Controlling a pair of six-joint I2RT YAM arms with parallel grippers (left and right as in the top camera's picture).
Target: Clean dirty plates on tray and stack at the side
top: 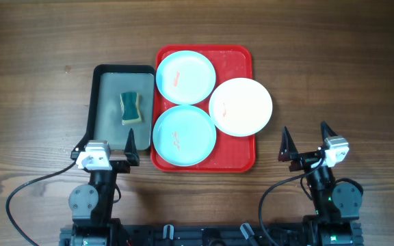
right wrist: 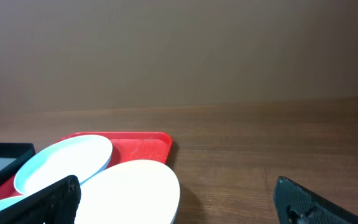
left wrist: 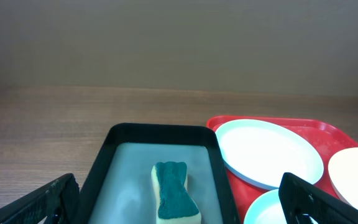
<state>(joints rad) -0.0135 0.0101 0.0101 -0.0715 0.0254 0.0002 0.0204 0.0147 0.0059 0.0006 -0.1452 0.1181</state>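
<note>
Reddish smears (top: 176, 76) on the plates (top: 194, 67) show only from overhead.

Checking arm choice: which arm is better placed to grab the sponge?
Left. The left end effector faces the sponge at the near end of the grey tray; the right end effector is beyond the red tray, by the white plate.
</note>
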